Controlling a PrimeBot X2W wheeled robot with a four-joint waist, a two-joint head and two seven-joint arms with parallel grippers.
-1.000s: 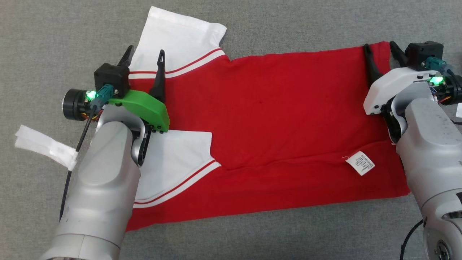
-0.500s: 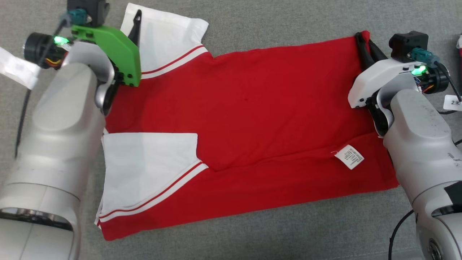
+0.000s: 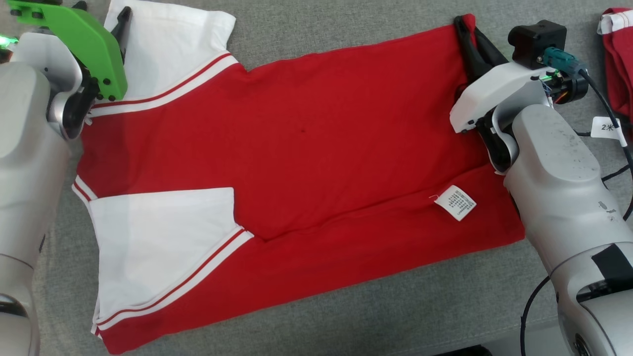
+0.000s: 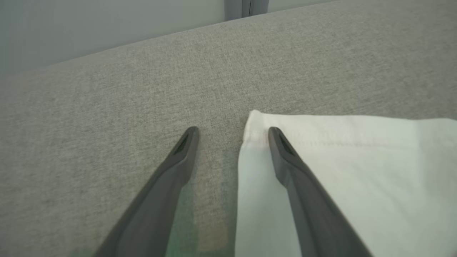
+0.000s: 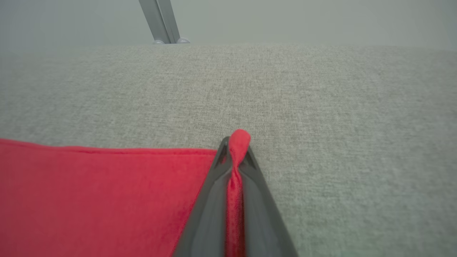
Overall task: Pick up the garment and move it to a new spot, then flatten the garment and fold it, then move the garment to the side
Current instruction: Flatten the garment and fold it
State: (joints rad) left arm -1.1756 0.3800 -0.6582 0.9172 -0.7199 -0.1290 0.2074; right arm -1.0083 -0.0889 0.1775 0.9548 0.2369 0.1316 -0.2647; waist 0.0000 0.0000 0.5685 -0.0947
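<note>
The garment (image 3: 306, 138), a red shirt with white sleeves (image 3: 163, 44) and red-white trim, lies partly folded on the grey cloth-covered table (image 3: 346, 20), its white care tag (image 3: 457, 201) facing up. At the garment's far right corner my right gripper (image 3: 465, 23) is shut on the red hem; the right wrist view has a pinch of red fabric (image 5: 238, 141) sticking out between the closed fingertips of the right gripper (image 5: 235, 146). My left gripper (image 3: 106, 11) is open at the far sleeve's corner. In the left wrist view the left gripper (image 4: 232, 134) has one finger over the white sleeve (image 4: 357, 171) and the other over bare table.
A second red and white garment (image 3: 618, 49) lies at the far right edge. A white paper tag (image 3: 606, 127) and black cables (image 3: 615, 173) hang by my right arm. The table's near edge (image 3: 494, 341) runs along the bottom right. A metal post (image 5: 160, 21) stands beyond the far edge.
The right gripper has shut on the hem corner. My left gripper has moved from the sleeve's striped band out to the sleeve's far corner, still open. The head camera has shifted.
</note>
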